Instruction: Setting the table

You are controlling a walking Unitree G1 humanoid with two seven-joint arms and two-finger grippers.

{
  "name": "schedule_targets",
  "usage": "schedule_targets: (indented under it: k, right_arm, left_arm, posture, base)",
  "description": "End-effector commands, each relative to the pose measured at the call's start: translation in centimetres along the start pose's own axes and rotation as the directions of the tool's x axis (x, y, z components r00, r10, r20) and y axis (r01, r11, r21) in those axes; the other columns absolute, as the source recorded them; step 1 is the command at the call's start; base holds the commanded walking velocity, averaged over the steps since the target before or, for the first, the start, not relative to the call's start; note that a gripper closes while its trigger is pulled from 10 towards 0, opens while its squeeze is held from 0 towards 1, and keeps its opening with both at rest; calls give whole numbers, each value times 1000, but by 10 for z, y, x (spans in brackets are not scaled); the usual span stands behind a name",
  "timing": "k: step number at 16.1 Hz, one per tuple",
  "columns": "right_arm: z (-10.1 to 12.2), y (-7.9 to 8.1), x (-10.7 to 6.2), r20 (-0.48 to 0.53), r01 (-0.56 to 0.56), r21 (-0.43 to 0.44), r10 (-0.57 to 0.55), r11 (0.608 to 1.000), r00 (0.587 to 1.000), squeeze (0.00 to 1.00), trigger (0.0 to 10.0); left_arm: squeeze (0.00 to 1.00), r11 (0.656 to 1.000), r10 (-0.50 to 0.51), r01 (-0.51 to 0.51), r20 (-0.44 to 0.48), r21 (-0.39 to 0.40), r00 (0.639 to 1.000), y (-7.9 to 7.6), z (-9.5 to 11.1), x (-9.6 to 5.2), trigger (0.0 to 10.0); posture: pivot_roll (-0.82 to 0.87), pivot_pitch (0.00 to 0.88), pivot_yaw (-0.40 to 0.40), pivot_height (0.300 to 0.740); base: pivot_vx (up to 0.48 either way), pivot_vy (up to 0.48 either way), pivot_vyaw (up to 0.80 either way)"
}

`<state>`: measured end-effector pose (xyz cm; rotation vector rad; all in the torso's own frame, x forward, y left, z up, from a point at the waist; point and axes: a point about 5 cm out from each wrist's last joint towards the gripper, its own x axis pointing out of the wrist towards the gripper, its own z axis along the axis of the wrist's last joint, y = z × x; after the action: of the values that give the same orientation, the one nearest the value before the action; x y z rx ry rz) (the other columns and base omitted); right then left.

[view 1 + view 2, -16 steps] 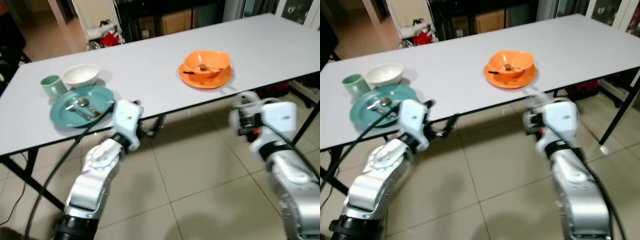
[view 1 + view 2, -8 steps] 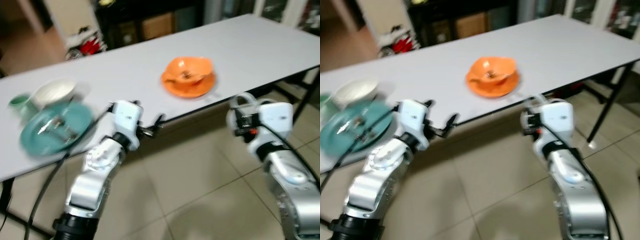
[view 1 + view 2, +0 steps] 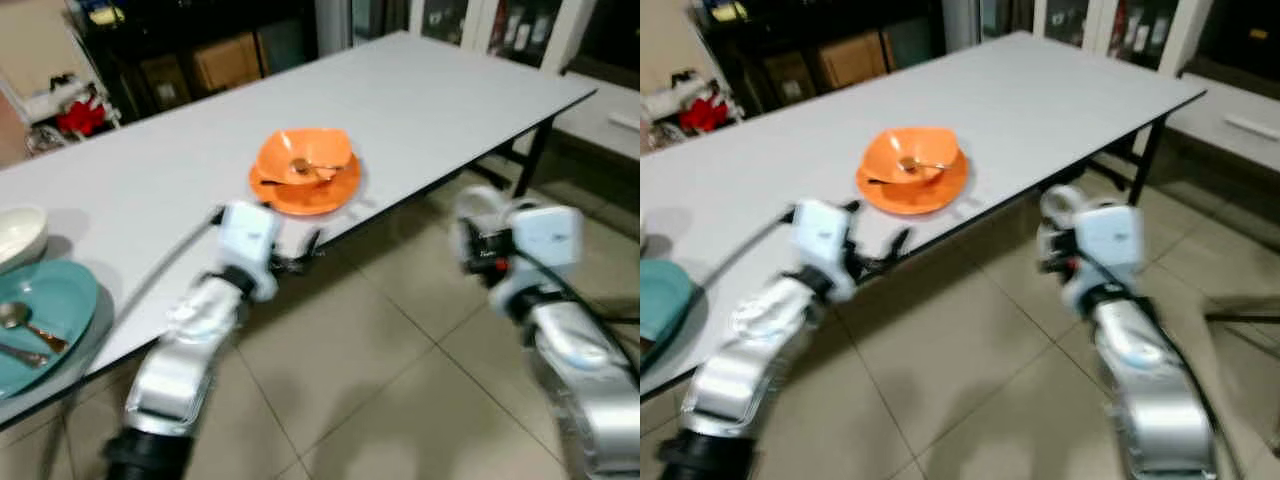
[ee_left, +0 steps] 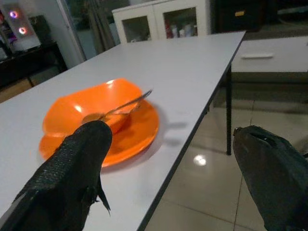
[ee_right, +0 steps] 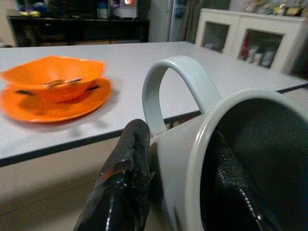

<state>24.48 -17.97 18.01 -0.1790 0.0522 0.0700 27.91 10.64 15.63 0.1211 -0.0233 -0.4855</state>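
Bench (image 3: 420, 95): white, long. Orange bowl (image 3: 305, 157), spoon inside, on orange plate (image 3: 303, 190) near the bench's front edge. Teal plate (image 3: 45, 310) with cutlery toward its left end. My right gripper (image 5: 192, 192) clamps a pale mug (image 5: 211, 144) off the edge. My left gripper (image 4: 168, 163) gapes empty, facing the bowl.

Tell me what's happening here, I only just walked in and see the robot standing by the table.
The robot is setting a long white table. Its right gripper holds a pale mug by the wall, one finger inside and one outside, short of the table edge. The left gripper is open and empty, facing an orange bowl with a spoon that sits on an orange plate. A teal plate with cutlery and a white bowl sit farther left.
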Motion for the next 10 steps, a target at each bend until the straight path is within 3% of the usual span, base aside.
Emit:
schedule_targets:
  k: [1, 5, 7, 10]
  right_arm:
    - [9, 8, 1, 46, -36, 7, 36, 999, 998, 0, 10000]
    - [17, 13, 2, 91, -74, -7, 75, 997, 993, 0, 10000]
    - [25, 16, 3, 124, -93, -76, 102, 993, 987, 0, 10000]
    - [36, 16, 4, 179, -82, -74, 94, 994, 979, 0, 10000]
  left_arm:
    - [0, 999, 42, -42, -4, 29, 999, 13, 1, -5, 10000]
    - [0, 997, 66, -66, -2, 26, 998, 16, 1, -4, 10000]
    - [0, 995, 94, -94, 10, 19, 996, 20, 3, -3, 10000]
    - [0, 992, 122, -122, 19, 10, 992, 24, 5, -3, 10000]
  posture:
    - [-59, 0, 94, 740]
    - [-62, 0, 98, 740]
    - [-61, 0, 96, 740]
    - [-61, 0, 97, 740]
  base:
    - [307, 0, 0]
    - [311, 0, 0]
    - [313, 0, 800]
    - [317, 0, 688]
